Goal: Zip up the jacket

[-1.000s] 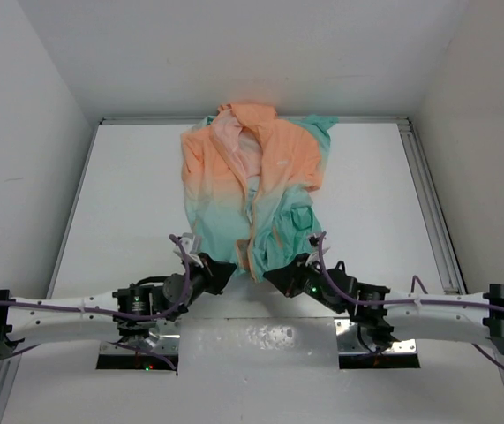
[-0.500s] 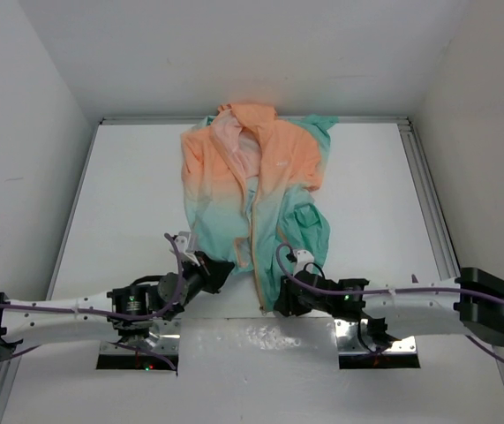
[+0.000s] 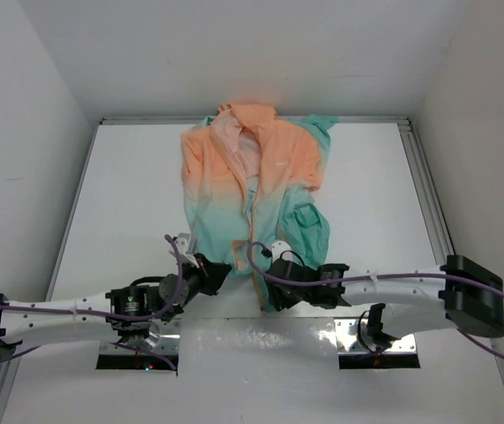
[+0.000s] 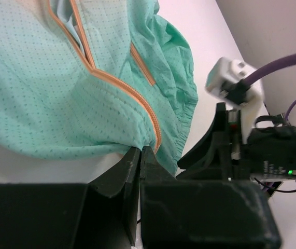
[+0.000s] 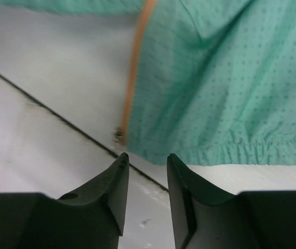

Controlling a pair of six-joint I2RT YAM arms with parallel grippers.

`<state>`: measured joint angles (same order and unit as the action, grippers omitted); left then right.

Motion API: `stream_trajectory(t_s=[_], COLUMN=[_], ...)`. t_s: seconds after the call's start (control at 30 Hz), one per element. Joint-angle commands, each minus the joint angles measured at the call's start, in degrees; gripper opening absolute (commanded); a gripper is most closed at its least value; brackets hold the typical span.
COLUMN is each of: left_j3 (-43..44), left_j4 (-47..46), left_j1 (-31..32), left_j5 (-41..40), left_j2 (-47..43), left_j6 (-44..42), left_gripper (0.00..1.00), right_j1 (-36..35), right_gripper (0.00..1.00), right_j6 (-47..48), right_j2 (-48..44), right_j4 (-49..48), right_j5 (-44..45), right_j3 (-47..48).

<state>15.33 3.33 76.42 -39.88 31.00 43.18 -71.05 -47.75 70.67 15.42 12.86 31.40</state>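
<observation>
You're looking at a jacket (image 3: 256,190) fading from peach-orange at the top into mint-teal at the bottom, on a white table (image 3: 128,203).

Up close, you're seeing the teal cloth carrying a fine, even pattern of small darker dots. The zipper (image 4: 129,93) is edging it in orange, a pale pink lining (image 3: 234,141) is showing at the open collar, and a small white logo (image 3: 280,164) is sitting on the peach chest. The left gripper (image 4: 140,150) and right gripper (image 5: 146,158) are showing plain black fingers, and a purple cable (image 4: 282,65) is trailing beside a white block.
</observation>
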Motion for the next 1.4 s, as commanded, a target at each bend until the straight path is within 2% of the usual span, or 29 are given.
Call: stream_trajectory(t_s=[0.0, 0.03, 0.1, 0.3, 0.43, 0.57, 0.6, 0.7, 0.73, 0.77, 0.83, 0.97, 1.0, 1.23, 1.37], left_j3=[-0.74, -0.57, 0.22, -0.39, -1.62, -0.48, -0.74, -0.83, -0.48, -0.13, -0.83, -1.28, -1.27, -1.01, -1.54], left_j4=[-0.87, -0.87, 0.26, -0.61, -1.13, 0.36, 0.18, -0.35, -0.08, 0.53, 0.27, -0.26, 0.00, -0.26, -0.35], left_j1=[-0.22, -0.22, -0.22, -0.22, -0.22, -0.22, -0.22, -0.22, -0.22, -0.22, -0.22, -0.22, -0.22, -0.22, -0.22], left_j5=[-0.64, -0.64, -0.81, -0.90, -0.82, -1.43, -1.52, -1.43, -1.43, -1.52, -1.52, -0.82, -0.82, -0.99, -1.25], left_j2=[-1.21, -1.30, -1.12, -0.51, -0.86, -0.86, -1.03, -0.95, -0.86, -0.86, -1.21, -1.65, -1.47, -0.77, -1.21], left_j6=[0.50, 0.33, -0.11, 0.33, 1.21, 0.68, 0.68, 0.68, 0.51, 0.50, 1.11, 1.21, 1.29, 1.21, 1.47], left_gripper=[0.00, 0.00, 0.00, 0.00, 0.00, 0.00, 0.00, 0.00, 0.00, 0.00, 0.00, 0.00, 0.00, 0.00, 0.00], right_j1=[-0.32, -0.32, -0.32, -0.32, -0.32, -0.23, -0.32, -0.32, -0.32, -0.32, -0.23, -0.32, -0.32, -0.32, -0.32], right_gripper=[0.37, 0.42, 0.44, 0.44, 0.44, 0.44, 0.38, 0.29, 0.22, 0.21, 0.25, 0.49, 0.51, 0.52, 0.49], right_j6=[4.50, 4.77, 5.64, 6.18, 6.09, 7.23, 7.66, 8.37, 8.63, 8.81, 9.16, 8.55, 8.72, 9.34, 8.55], right_j2=[2.80, 3.24, 4.99, 8.95, 7.64, 7.11, 7.46, 7.90, 8.07, 8.42, 9.65, 12.64, 12.99, 15.19, 17.74], right_j4=[2.07, 1.98, 1.46, 0.66, 2.51, 3.12, 3.73, 4.18, 3.66, 3.30, 3.04, 1.11, 1.10, 1.45, 1.37], right_j5=[0.76, 0.67, 0.32, -0.91, 1.11, -0.47, -0.64, -0.56, -1.08, -2.04, -2.93, -3.72, -3.81, -3.72, -3.11], right_j3=[2.52, 3.14, 3.67, 5.16, 5.87, 6.83, 7.18, 7.80, 7.71, 7.97, 8.33, 7.54, 7.80, 9.03, 9.12])
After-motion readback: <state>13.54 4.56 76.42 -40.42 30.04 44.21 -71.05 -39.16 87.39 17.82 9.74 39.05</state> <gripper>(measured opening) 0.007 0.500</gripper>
